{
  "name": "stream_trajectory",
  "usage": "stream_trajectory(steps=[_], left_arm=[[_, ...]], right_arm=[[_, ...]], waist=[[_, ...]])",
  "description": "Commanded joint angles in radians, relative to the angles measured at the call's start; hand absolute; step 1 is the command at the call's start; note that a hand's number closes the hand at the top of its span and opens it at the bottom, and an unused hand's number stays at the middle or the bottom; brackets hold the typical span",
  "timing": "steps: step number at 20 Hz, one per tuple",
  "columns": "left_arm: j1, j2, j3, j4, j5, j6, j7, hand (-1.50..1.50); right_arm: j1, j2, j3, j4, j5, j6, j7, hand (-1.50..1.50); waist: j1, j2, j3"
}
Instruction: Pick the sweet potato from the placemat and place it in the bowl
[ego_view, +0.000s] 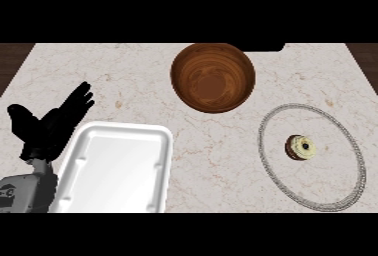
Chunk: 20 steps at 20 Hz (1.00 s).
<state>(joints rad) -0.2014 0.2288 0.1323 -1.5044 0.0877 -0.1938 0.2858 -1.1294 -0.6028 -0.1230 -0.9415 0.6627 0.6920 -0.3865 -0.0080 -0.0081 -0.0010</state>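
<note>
**One bowl, one tray, one mat, one hand in view**

While the left hand (52, 122) rests at the left edge of the marble tabletop (125, 75), its fingers are straight and spread, pointing up and to the right, and they hold nothing. It is the only hand that shows; its grey forearm comes in from the lower left corner.

Just right of that hand lies one white tray (114, 167), rectangular with rounded corners and a raised rim. The hand's lower part sits close against the tray's left rim, though whether they touch cannot be told.

One wooden bowl (214, 76) stands near the far edge of the tabletop, about the middle of the view. It is brown, with darker rings inside, and nothing shows in it.

One round placemat (273, 170) lies at the right, well apart from the bowl and from the tray. It is pale like the tabletop, with a grey beaded border. On it, a little left of its middle, sits one small round item (301, 147), dark brown outside and pale yellow on its face; it stands where the task's sweet potato should be, though it looks more like a cut slice than a whole one. It is far from the hand.
</note>
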Motion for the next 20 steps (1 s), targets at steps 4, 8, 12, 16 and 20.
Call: stream_trajectory(steps=[4, 8, 12, 16, 20], left_arm=[[-0.015, 0.010, 0.008, 0.022, 0.000, -0.018, -0.021, 0.00], [0.006, 0.016, 0.009, 0.011, 0.012, -0.043, -0.024, 0.00], [-0.056, 0.017, 0.019, 0.042, 0.025, -0.040, -0.004, 0.00], [-0.037, 0.010, 0.019, 0.038, 0.018, -0.037, -0.015, 0.00], [-0.043, 0.012, 0.002, -0.014, 0.029, -0.050, 0.020, 0.00]], right_arm=[[-0.061, 0.206, 0.015, -0.050, -0.033, -0.017, 0.187, 1.50], [-0.091, 0.287, 0.030, -0.029, -0.007, -0.087, 0.263, 1.50], [-0.137, 0.353, 0.061, 0.133, 0.071, -0.231, 0.256, 1.50], [-0.167, 0.354, 0.038, 0.258, 0.071, -0.251, 0.226, 1.50], [-0.176, 0.427, 0.053, 0.403, 0.107, -0.358, 0.173, 1.50]], waist=[[0.015, 0.008, 0.000], [0.021, 0.009, 0.000], [0.037, 0.017, 0.000], [0.037, 0.017, 0.000], [0.059, 0.025, 0.000]])
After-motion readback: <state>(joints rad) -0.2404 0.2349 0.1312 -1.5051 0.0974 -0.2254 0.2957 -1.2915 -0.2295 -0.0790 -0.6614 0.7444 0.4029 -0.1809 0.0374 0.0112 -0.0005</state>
